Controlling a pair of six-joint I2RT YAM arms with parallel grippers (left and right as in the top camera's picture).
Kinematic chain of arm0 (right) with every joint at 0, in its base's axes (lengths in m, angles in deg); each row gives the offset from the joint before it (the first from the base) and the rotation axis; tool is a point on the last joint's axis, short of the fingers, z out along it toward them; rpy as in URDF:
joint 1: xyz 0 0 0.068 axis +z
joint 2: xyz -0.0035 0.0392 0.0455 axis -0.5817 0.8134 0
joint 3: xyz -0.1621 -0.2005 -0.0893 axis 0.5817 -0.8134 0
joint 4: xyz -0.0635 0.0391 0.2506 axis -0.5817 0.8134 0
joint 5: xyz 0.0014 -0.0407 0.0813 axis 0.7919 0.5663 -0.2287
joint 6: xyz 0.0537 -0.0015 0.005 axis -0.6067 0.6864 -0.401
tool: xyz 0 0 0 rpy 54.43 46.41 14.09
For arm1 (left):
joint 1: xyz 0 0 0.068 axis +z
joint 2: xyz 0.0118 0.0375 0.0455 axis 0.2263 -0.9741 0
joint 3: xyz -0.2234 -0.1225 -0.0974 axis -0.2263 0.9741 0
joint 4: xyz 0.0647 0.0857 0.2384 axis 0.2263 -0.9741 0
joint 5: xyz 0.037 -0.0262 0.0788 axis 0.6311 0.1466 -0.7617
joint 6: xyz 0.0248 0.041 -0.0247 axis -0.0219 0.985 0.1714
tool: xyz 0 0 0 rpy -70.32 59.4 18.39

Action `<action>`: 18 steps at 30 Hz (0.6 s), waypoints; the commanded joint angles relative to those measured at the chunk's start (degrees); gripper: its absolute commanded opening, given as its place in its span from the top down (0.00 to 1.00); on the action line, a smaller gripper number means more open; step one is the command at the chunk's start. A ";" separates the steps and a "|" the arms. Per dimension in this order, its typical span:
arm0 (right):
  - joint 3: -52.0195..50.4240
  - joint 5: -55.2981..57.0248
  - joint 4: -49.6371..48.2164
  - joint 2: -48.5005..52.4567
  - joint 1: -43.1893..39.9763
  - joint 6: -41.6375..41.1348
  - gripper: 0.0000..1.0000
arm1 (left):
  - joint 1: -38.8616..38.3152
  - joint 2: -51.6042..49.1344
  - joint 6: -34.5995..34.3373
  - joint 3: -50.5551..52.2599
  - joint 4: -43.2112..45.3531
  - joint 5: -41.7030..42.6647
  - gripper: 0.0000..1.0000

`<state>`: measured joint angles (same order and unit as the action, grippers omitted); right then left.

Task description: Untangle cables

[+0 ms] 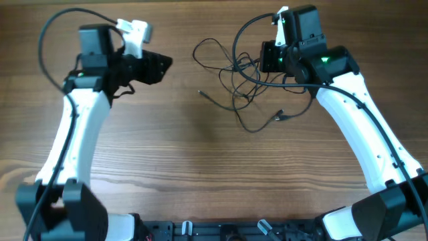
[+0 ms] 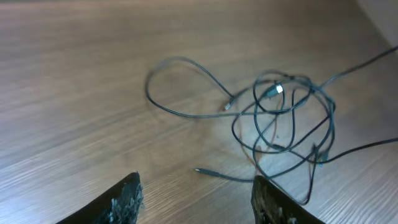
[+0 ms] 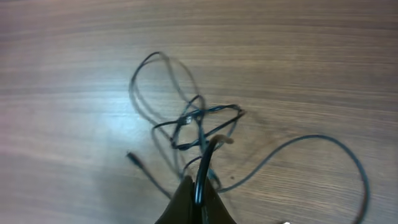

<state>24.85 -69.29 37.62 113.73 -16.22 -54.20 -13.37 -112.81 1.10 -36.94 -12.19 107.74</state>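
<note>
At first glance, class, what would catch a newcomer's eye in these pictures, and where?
The tangle of thin black cables on the wooden table, right of centre, stands out first. The right fingers are pinched shut on one strand of it. The left fingers stand open and empty, short of the cables.
</note>
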 commanded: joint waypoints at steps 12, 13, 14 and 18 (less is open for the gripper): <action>0.83 -15.34 -1.01 -2.86 5.22 0.52 0.95 | -13.22 -14.82 3.26 0.24 14.88 1.86 0.43; 0.83 -15.37 -0.94 -3.19 5.22 0.48 0.95 | -13.77 -15.21 3.26 0.24 15.17 1.86 0.43; 0.83 -15.34 -0.92 -3.52 5.22 0.50 0.95 | -14.29 -15.45 3.26 0.24 15.43 1.88 0.44; 0.83 -15.30 -1.05 -3.76 5.22 0.57 0.95 | -17.11 -15.91 3.48 0.24 15.61 1.86 0.46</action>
<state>24.85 -83.30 37.00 111.96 -11.08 -52.98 -28.78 -127.96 3.64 -36.90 3.06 108.68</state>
